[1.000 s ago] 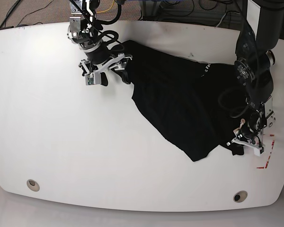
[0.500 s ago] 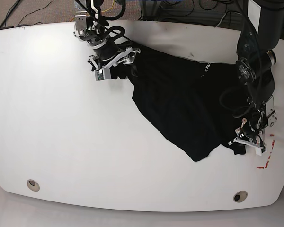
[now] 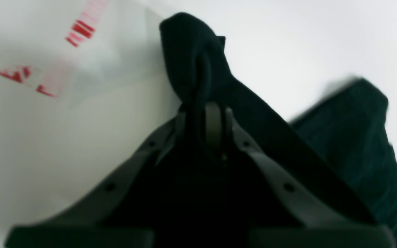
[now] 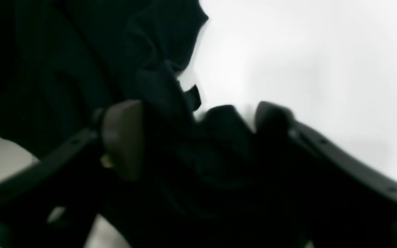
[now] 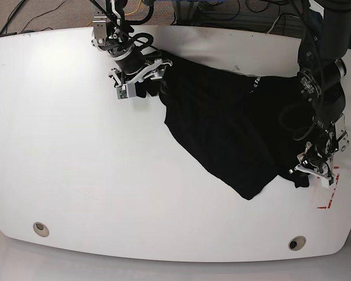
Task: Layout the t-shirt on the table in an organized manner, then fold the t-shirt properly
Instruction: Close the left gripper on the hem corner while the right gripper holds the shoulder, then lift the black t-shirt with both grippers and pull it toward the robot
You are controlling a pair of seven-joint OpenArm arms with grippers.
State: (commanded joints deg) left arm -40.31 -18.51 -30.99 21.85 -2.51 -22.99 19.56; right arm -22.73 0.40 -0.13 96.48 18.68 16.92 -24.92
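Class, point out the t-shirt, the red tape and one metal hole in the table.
t-shirt [image 5: 222, 134], base view, middle of the cloth.
red tape [image 5: 326, 205], base view, corner mark.
metal hole [image 5: 41, 228], base view, its centre.

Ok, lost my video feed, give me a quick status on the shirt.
Left gripper shut on t-shirt corner near the red tape. Right gripper open around the far edge. Shirt rumpled, unfolded. Nothing in the way.
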